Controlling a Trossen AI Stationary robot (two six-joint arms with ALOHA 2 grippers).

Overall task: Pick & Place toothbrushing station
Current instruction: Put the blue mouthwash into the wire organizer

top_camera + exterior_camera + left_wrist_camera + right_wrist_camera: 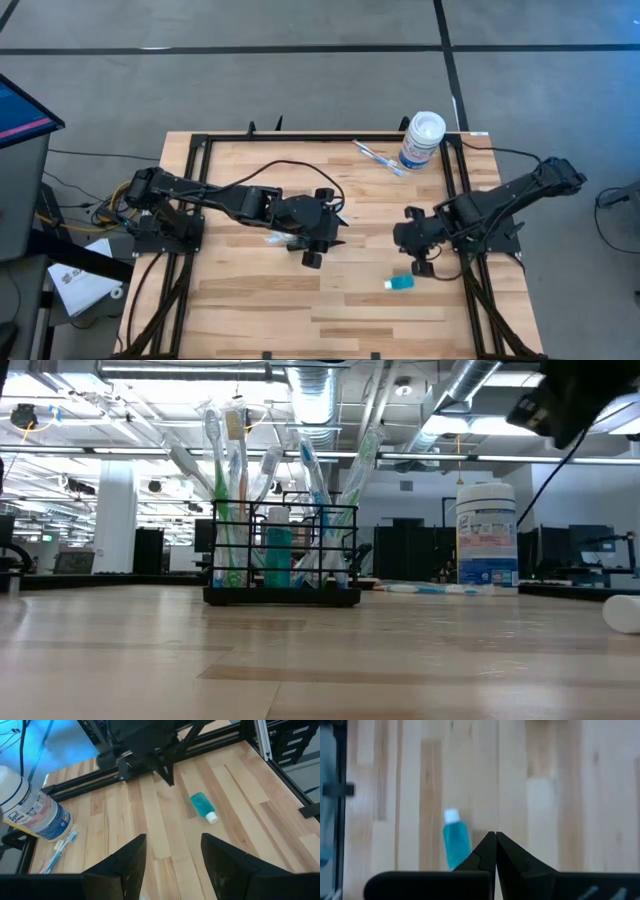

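**Holder largely hidden under the left arm in the overhead view**

The left tool [322, 240] is hanging over the middle of the table [250, 310] with its two fingers [125, 865] partly open and nothing between them; its wrist view is showing only bare wood in the gap. From above, the arm is covering almost everything beneath it, so the toothbrushing station [283, 555] is hard to make out there. The low view is showing it plainly: a black wire holder standing upright on the table, with several toothbrushes [222, 470] sticking up out of it and a teal bottle inside. Which compartment each item is sitting in cannot be told.

The right tool [415, 250] is moving over the right part of the table with its fingers pressed together and holding nothing. In the low view only a dark corner of an arm is showing at the upper right, cut off by the frame.

A small teal bottle [399, 284] with a white cap is lying on its side near the front, just beside the right tool. A white canister [421, 140] is standing at the far right edge, with loose toothbrushes [378, 157] lying flat just left of it; their number is hard to tell.
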